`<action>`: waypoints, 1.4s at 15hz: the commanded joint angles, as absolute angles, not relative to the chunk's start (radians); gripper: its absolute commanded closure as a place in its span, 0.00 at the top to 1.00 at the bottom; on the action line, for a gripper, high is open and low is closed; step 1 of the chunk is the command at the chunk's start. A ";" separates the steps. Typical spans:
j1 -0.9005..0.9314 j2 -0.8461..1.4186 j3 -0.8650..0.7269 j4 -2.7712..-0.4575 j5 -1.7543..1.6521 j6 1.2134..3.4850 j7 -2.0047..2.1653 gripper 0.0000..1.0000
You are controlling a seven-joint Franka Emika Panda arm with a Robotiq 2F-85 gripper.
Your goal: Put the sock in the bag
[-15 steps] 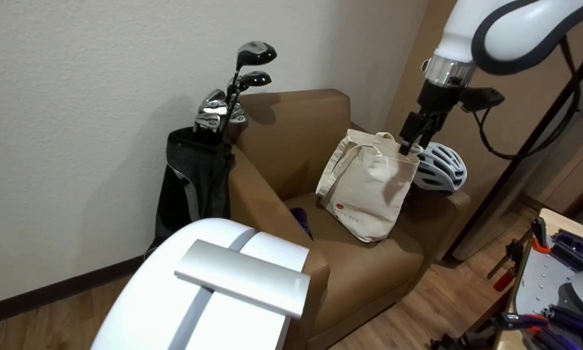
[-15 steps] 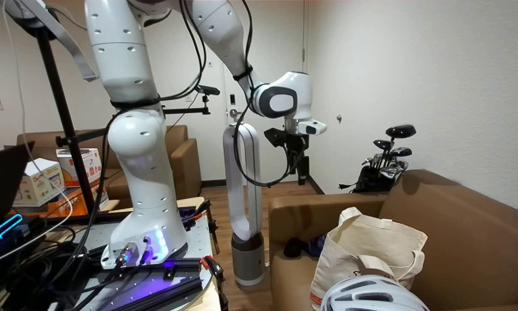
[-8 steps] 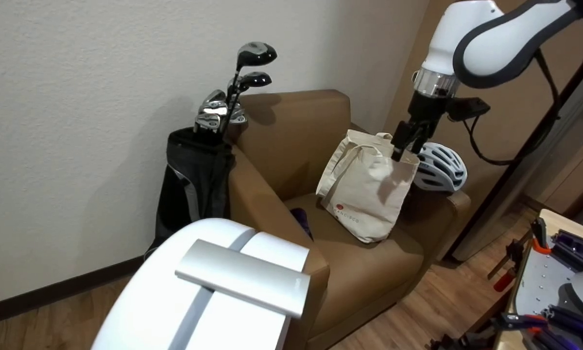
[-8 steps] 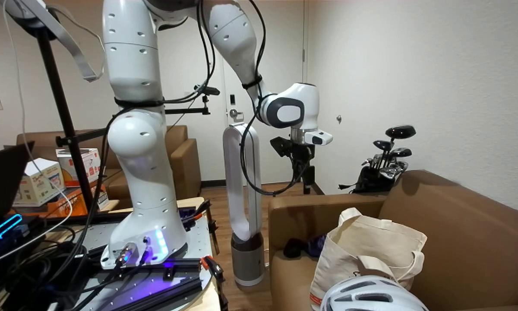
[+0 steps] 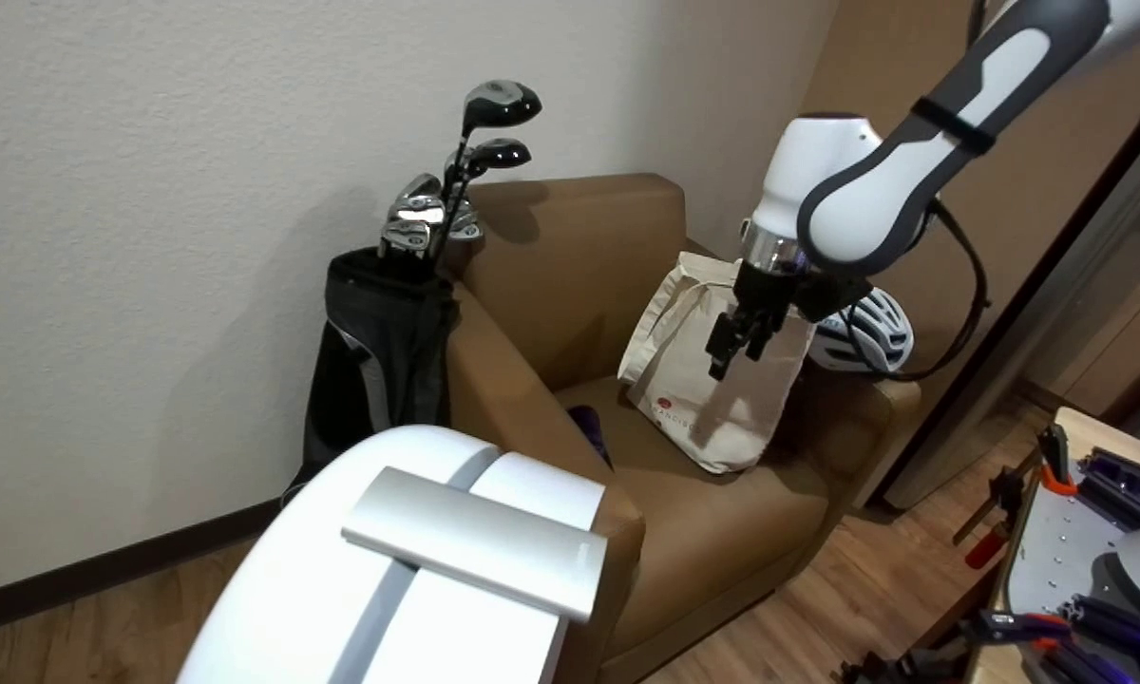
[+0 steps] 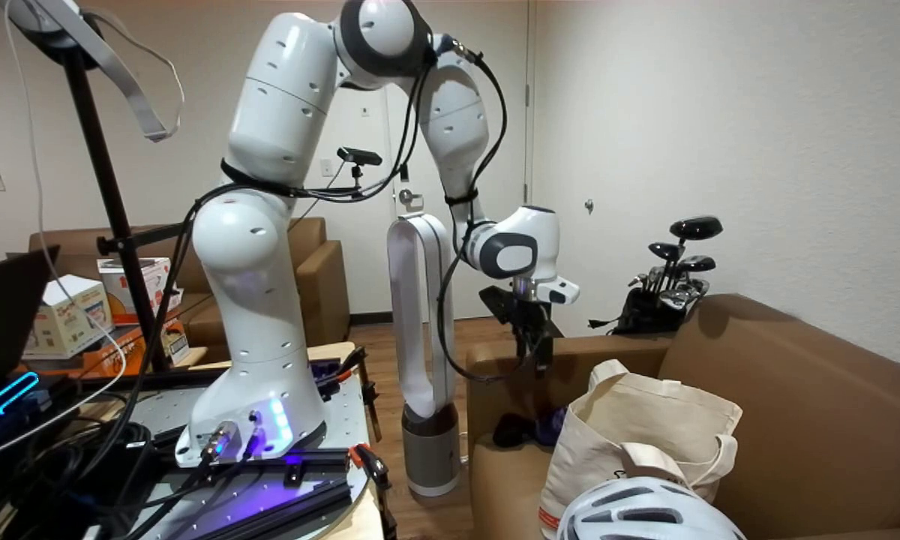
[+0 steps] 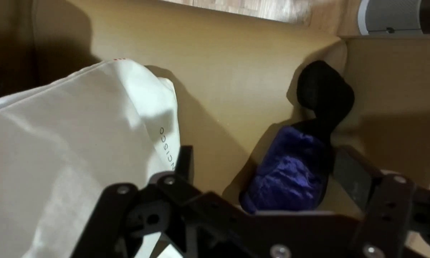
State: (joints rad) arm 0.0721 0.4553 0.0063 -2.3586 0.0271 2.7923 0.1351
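Our gripper (image 7: pixel 267 161) stands wide, fingers (image 7: pixel 351 175) well spread, hanging over the armchair (image 5: pixel 712 541) seat. Below it, apart, we've the sock (image 7: pixel 288 175) on that seat: in the wrist view it shows betw. the fingers, purple-blue part nearest one finger, black end twd. the seat's front edge. Near both, the cream bag (image 7: pixel 75 143) stands tilted, in the way on one flank; lettering (image 7: pixel 166 147) on it reads "NCISCO", w/ small red marks (image 5: pixel 663 403). The other flank's blocked by an armrest (image 5: pixel 522 399), which in an exterior view hides most of the sock (image 5: pixel 589 429). Right by the bag, at the opp. armrest (image 5: pixel 898 389), a white bike helmet (image 6: pixel 649 510). Farther out: a loop-shaped fan (image 6: pixel 430 450) near the armchair, then a golf bag (image 5: pixel 389 351) w/ clubs (image 5: pixel 499 104) by the wall (image 5: pixel 199 142). Way back, in an exterior view, boxes (image 6: pixel 67 330) by a 2nd sofa (image 6: pixel 326 289); their print's too small for us to read.
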 commanded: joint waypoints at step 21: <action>0.201 1.118 -0.074 -1.791 0.006 2.822 0.246 1.00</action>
